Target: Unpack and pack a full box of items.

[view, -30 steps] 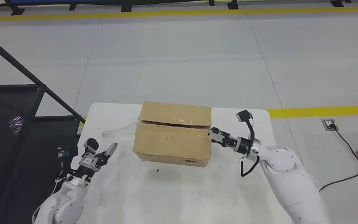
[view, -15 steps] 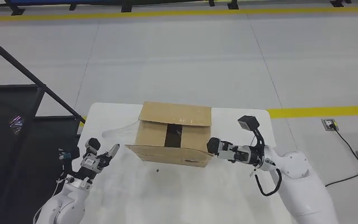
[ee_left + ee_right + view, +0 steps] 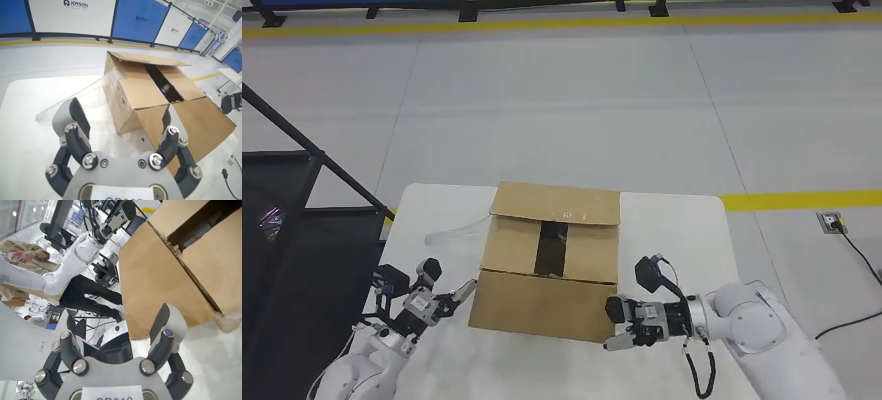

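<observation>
I see the box point(image 3: 554, 232) mid-table point(image 3: 682, 240), with the front flap point(image 3: 537, 305) folded out toward me and the inner flaps parted (a can top point(image 3: 166, 87) shows in the gap). Left gripper point(image 3: 121, 110) is spread wide, just beside the flap's left edge. Right gripper point(image 3: 117, 317) is spread too, with the flap's right corner between its fingers.

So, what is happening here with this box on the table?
A two-armed robot is working on a cardboard box on the white table. The long front flap is folded down toward the robot. Through the gap between the inner flaps, a spray can is visible inside. The left gripper and the right gripper are both open, one at each end of that flap.
</observation>
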